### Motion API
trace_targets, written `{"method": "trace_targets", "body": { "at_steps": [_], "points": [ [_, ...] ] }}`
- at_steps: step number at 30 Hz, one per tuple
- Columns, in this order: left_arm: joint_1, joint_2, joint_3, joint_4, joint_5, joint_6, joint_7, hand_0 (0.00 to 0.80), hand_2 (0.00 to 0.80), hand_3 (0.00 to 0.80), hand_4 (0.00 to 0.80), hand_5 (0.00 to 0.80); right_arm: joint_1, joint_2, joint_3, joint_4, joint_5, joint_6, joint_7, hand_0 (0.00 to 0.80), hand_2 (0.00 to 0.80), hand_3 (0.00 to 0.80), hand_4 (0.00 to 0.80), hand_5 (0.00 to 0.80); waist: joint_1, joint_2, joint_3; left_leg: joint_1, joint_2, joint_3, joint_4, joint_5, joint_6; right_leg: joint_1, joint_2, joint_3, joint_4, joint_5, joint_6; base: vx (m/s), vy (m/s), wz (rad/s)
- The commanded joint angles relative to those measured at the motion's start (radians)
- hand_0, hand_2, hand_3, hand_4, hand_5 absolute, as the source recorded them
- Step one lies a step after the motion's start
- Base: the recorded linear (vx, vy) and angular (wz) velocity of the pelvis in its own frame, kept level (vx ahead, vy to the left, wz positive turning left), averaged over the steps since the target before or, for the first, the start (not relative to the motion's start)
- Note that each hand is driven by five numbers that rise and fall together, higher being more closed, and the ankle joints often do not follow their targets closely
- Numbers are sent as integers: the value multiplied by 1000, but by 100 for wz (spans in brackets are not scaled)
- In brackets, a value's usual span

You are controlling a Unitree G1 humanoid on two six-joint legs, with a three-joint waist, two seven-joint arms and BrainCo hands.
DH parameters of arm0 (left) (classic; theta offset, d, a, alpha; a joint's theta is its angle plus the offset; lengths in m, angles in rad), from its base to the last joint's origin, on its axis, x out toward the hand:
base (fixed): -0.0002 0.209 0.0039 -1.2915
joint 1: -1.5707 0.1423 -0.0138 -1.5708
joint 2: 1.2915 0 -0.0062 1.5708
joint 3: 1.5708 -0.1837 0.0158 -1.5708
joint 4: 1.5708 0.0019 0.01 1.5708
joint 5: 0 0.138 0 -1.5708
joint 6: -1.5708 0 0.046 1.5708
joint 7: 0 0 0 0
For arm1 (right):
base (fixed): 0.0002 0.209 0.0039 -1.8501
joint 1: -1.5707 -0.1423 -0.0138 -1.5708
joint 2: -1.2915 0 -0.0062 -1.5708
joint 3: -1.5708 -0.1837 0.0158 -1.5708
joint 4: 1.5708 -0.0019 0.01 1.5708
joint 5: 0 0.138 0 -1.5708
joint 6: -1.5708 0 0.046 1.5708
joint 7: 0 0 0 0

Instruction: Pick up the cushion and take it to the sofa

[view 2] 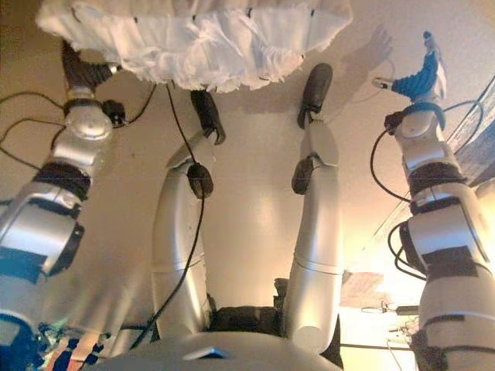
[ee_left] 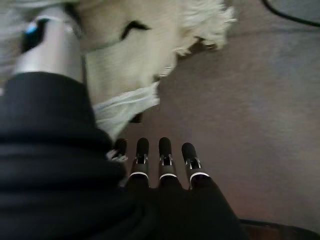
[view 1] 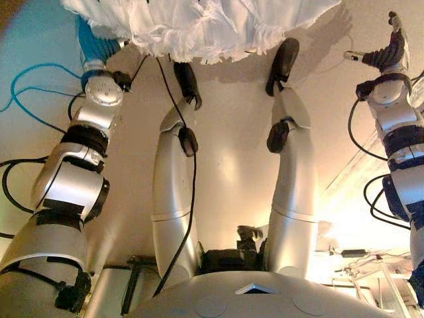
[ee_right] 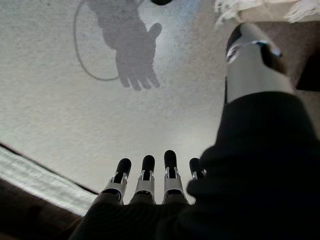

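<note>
A white cushion (view 1: 199, 26) with a fringed edge lies on the floor at the far side of the eye views. My left hand (view 1: 93, 43) is at its left end, right beside the edge. In the left wrist view the left hand's fingers (ee_left: 165, 150) are straight over the carpet and the cushion (ee_left: 135, 50) lies next to the thumb; the hand holds nothing. My right hand (view 1: 391, 50) is far to the right, apart from the cushion, open over bare floor. The right wrist view shows its straight fingers (ee_right: 147, 167) and a bit of fringe (ee_right: 235, 6).
The floor is pale carpet (view 1: 232, 152). A pale strip with a darker area behind it (ee_right: 40, 185) runs along the right side. Some small clutter (view 1: 351, 255) lies at the near right.
</note>
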Motion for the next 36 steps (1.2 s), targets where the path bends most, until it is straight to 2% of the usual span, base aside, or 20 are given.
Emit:
{"method": "trace_targets", "body": {
  "at_steps": [1, 4, 7, 12, 15, 16, 18, 21, 25, 28, 36],
  "points": [
    [53, 37, 43, -27, -93, -61, 2, 0, 0, 0, 0, 0, 37, -98, 21, -55, -30, -43, -53, 0, 0, 0, 0, 0, -4, 73, -7, 24, 11, 5, -79, 13, -28, 37, -23, 71, 72, -111, 77, 8, -27, 6],
    [36, 65, 86, -7, -131, -41, 13, 0, 0, 0, 0, 0, 126, -123, -5, -128, -22, -102, -58, 0, 0, 0, 0, 0, -17, 36, -7, 14, 17, -1, -84, 13, -29, 36, -14, 61, 74, -114, 86, 10, -95, 3],
    [-32, 113, 110, 45, -124, -6, -13, 0, 0, 0, 0, 0, 124, -141, -2, -165, -7, -101, -49, 0, 0, 0, 0, 0, -29, 10, -7, 4, 27, -10, -95, 12, -39, 32, -7, 51, 59, -115, 90, 2, -106, -4],
    [-112, 153, 93, 107, -124, 27, -36, 0, 0, 0, 0, 0, 71, -171, 29, -159, 3, -99, -34, 0, 0, 0, 0, 0, -42, 2, -7, -23, 42, -9, -101, 8, -48, -6, -9, 48, 48, -113, 88, 7, -24, -7],
    [-131, 166, 78, 123, -106, 8, -91, 0, 0, 0, 0, 0, 49, -181, 47, -155, -13, -136, -9, 0, 0, 0, 0, 0, -44, 5, -7, -35, 43, -9, -106, 10, -52, -19, -8, 49, 39, -111, 89, 15, 7, -5],
    [-134, 168, 68, 118, -90, -4, -112, 0, 0, 0, 0, 0, 41, -187, 59, -168, -27, -169, 15, 0, 0, 0, 0, 0, -44, 7, -7, -44, 42, -10, -108, 13, -52, -27, -7, 51, 38, -109, 90, 0, 0, 0],
    [-140, 166, 48, 97, -88, -24, -149, 0, 0, 0, 0, 0, 27, -195, 81, -209, -67, -232, 51, 0, 0, 0, 0, 0, -45, 9, -7, -56, 39, -12, -108, 17, -52, -42, -6, 55, 43, -107, 91, 0, 0, 0],
    [-173, 155, -2, 63, -103, -48, -192, 0, 0, 0, 0, 0, -31, -207, 149, -320, -70, -250, 91, 0, 0, 0, 0, 0, -48, 13, -7, -78, 32, -10, -103, 24, -55, -64, -1, 63, 54, -105, 94, 0, 40, 2],
    [-224, 123, -61, 36, -102, -112, -251, 0, 0, 0, 0, 0, -144, -182, 222, -333, -56, -288, 115, 0, 0, 0, 0, 0, -46, 23, -7, -94, 27, -10, -108, 28, -56, -77, 0, 70, 47, -104, 99, -12, 42, 2],
    [-255, 84, -112, -3, -108, -124, -281, 0, 0, 0, 0, 0, -207, -147, 255, -341, -45, -267, 141, 0, 0, 0, 0, 0, -45, 34, -7, -102, 22, -9, -118, 35, -58, -88, 3, 76, 37, -99, 104, -13, 52, 5],
    [-276, 19, -162, -72, -135, -106, -310, 0, 0, 0, 0, 0, -243, -101, 283, -371, 2, -239, 251, 0, 0, 0, 0, 0, -43, 40, -7, -115, 15, -11, -137, 49, -59, -95, 1, 74, 11, -86, 110, 0, 13, 5]
  ]
}}
